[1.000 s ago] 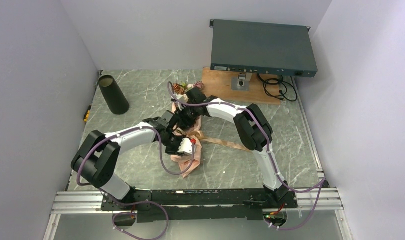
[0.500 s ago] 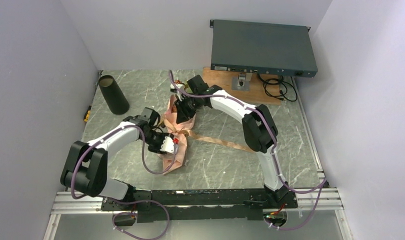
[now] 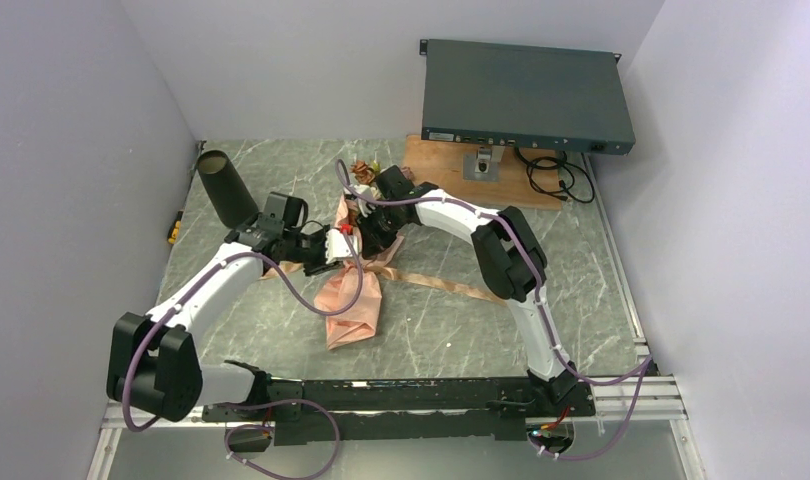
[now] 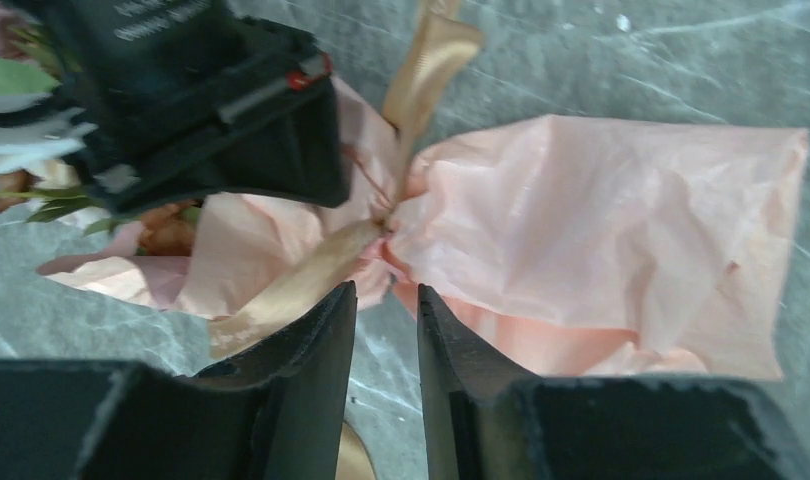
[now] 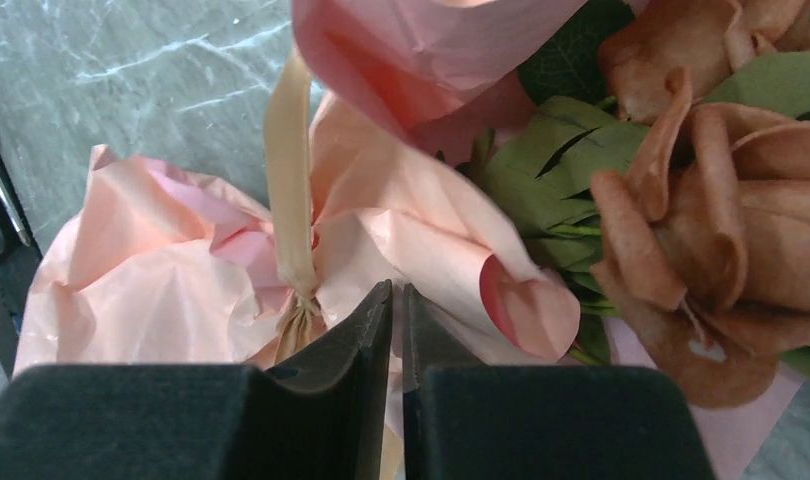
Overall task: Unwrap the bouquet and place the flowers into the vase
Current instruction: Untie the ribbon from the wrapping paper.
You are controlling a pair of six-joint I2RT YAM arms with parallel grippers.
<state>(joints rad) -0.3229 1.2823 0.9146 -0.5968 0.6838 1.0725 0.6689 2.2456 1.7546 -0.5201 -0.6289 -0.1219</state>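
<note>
Left hand [image 4: 384, 290]: my fingers stand slightly apart, nothing btwn, right of vase [image 3: 227, 190]. Bouquet [image 3: 349, 305] lies wrapped on desk [image 3: 451, 330], further right of vase. My right hand [image 5: 396, 287], fingers almost together, over bouquet.

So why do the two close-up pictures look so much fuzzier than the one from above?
Top view: even, soft light, faint shadows, everything sharp, though the walls splay outward. Left wrist view: the pink paper is smeared and soft, the left claw's fingers just dark blurs up close. Right wrist view: the roses are crisper, but the right claw's fingers are out of focus too.
</note>
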